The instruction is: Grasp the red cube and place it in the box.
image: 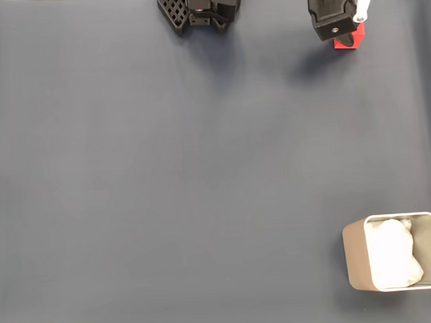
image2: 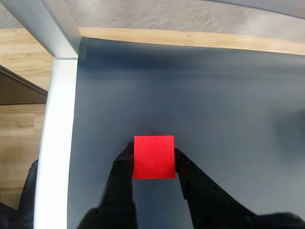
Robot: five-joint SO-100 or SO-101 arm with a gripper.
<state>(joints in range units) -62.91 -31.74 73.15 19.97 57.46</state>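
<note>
Between the two black fingers of the gripper (image2: 153,160) in the wrist view sits the red cube (image2: 153,156), one finger pressed to each side face, so the jaws look closed to the cube's width and gripping it. Whether the cube has left the dark mat (image: 166,171) cannot be told. From the fixed view, gripper and cube (image: 351,38) are at the frame's upper right edge. The box (image: 357,259), beige with white paper inside, lies well apart toward five o'clock, near the lower right corner; the carry likely runs that way.
</note>
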